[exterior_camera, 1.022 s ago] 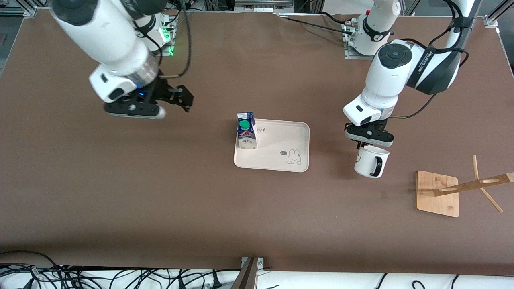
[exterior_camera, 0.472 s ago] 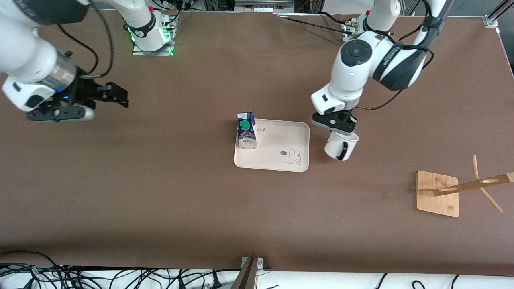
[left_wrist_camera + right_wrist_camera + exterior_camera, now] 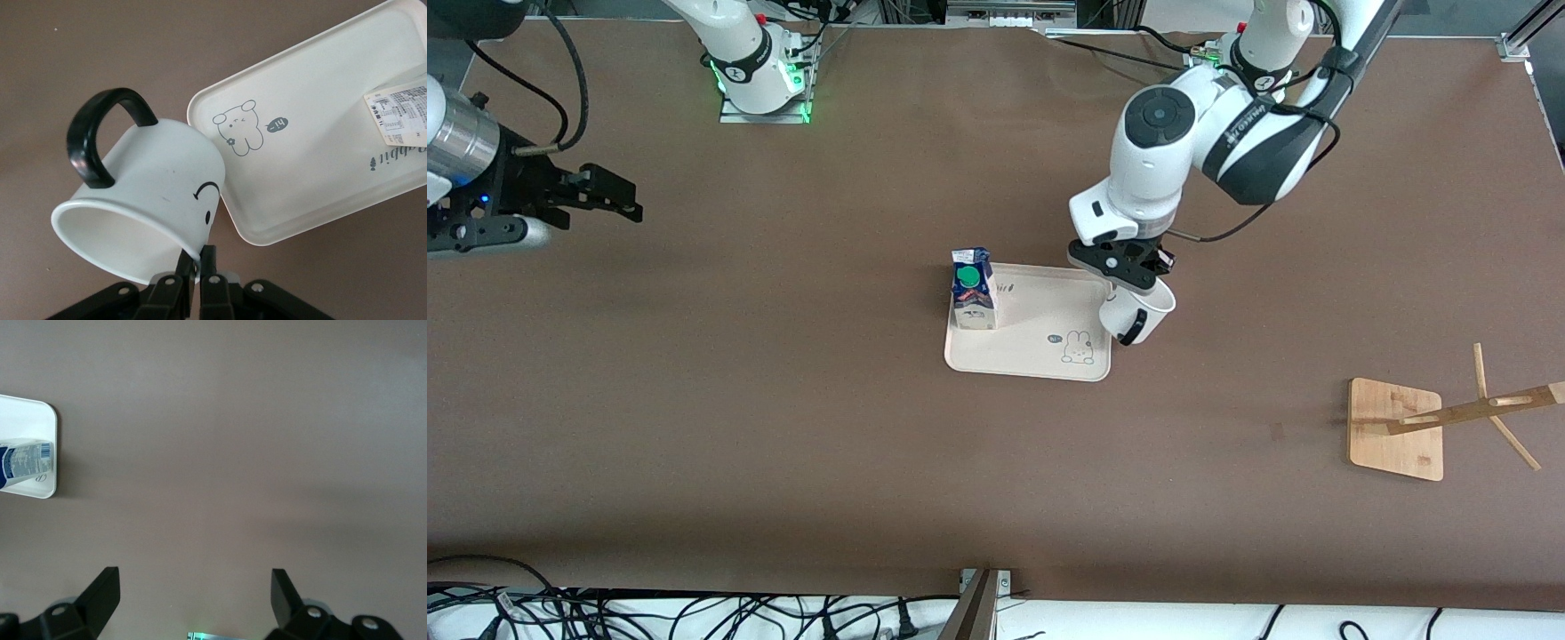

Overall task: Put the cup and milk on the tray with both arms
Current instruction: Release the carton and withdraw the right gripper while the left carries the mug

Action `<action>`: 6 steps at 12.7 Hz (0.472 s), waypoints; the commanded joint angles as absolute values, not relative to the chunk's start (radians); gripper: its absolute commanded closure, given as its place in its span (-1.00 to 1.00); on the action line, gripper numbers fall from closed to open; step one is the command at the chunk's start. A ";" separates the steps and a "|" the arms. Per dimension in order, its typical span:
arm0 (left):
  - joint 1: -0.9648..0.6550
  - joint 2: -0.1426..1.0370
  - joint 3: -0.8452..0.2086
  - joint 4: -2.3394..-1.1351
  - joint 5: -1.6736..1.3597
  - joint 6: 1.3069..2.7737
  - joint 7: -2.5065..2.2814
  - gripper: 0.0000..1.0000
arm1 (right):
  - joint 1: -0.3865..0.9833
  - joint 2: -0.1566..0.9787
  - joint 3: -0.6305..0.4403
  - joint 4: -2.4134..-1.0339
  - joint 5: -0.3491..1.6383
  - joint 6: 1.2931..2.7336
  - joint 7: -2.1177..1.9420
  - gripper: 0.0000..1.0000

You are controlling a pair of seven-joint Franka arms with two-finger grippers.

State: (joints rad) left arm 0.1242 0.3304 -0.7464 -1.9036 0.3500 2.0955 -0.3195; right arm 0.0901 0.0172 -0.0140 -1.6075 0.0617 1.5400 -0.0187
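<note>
Over the tray's point(image 3: 1040, 342) edge at 3 o'clock, your left gripper point(image 3: 1129, 276) now carries the cup point(image 3: 1136, 313), tilted and pinched by its rim, having come from above bare table. Your right gripper point(image 3: 609, 191), fingers spread wide, has withdrawn toward its end. Milk point(image 3: 972, 289) stands on the tray at 10 o'clock; a wooden rack point(image 3: 1398, 428) lies well apart.
</note>
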 commanded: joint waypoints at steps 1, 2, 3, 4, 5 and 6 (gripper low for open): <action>0.107 0.386 -0.738 -1.859 0.328 2.072 -0.311 1.00 | 0.071 -0.025 0.015 -1.645 0.029 1.566 -0.026 -1.00; 0.104 0.402 -0.738 -1.859 0.325 2.072 -0.316 1.00 | 0.071 -0.025 0.015 -1.643 0.026 1.566 -0.025 -1.00; 0.097 0.414 -0.738 -1.856 0.322 2.072 -0.322 1.00 | 0.071 -0.025 0.015 -1.638 0.023 1.566 -0.025 -1.00; 0.089 0.429 -0.736 -1.842 0.322 2.071 -0.353 1.00 | 0.069 -0.023 0.015 -1.631 0.014 1.563 -0.020 -1.00; 0.071 0.443 -0.736 -1.836 0.321 2.069 -0.382 1.00 | 0.069 -0.015 0.014 -1.606 0.018 1.557 -0.017 -1.00; 0.060 0.454 -0.735 -1.835 0.305 2.071 -0.403 1.00 | 0.069 -0.011 0.015 -1.586 0.012 1.546 -0.017 -1.00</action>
